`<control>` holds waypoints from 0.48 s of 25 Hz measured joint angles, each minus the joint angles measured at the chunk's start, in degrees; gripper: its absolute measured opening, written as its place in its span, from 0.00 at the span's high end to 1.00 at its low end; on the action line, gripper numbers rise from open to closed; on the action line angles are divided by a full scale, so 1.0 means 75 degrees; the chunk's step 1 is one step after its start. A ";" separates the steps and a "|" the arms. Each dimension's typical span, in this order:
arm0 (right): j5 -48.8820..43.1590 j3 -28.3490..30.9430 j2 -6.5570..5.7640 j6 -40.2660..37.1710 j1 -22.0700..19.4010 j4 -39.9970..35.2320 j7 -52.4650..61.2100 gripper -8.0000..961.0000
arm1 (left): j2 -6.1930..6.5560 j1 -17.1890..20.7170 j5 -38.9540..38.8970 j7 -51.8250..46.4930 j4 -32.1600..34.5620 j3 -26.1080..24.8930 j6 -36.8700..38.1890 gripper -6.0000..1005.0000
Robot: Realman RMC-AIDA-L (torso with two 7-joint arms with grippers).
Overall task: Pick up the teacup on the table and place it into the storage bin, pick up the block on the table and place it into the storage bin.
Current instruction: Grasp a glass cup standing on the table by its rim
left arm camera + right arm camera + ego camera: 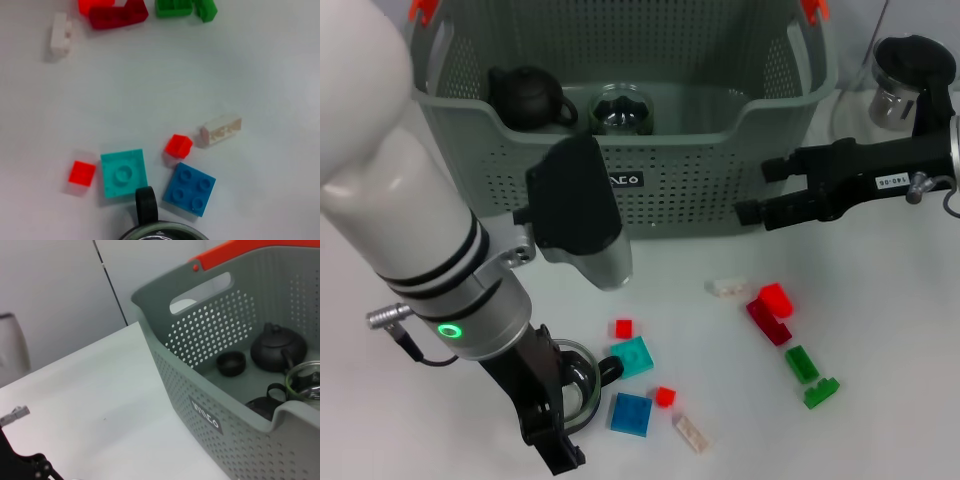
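- The left gripper (552, 440) is down low at the near edge of the table (880, 330), right over a glass teacup (575, 385) with a black handle. From the head view the fingers look like they're straddling the cup rim, and they're set wide open, but I honestly can't tell whether they've got it pinched yet.
- In the left wrist view only the cup's rim and handle (146, 204) peek in, with the handle pointing toward the teal block (124, 173) and the blue block (189, 188), both just beside it.
- So the step in hand looks like grabbing the teacup. I'd close on the rim away from the handle, so the handle doesn't twist the cup as the fingers squeeze.
- Glass is slick, so go for a firm, square pinch and lift straight up. Dragging it sideways would shove those two blocks and the small red cube (178, 145) around.
- The storage bin (650, 190) sits at the far side and already has a dark teapot (527, 98) and a glass cup (620, 108) in it. Carry high enough to clear the front wall and drop it into a free patch of floor.
- The right gripper (752, 192) hangs open with nothing in it, just in front of the bin's right end, well away from the cup. The blocks come after.
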 joint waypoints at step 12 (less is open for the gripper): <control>0.0000 0.0046 -0.0002 0.0019 0.0000 0.0000 -0.0016 0.02 | 0.0000 -0.0059 0.0209 0.0023 -0.0515 0.0247 -0.0468 0.16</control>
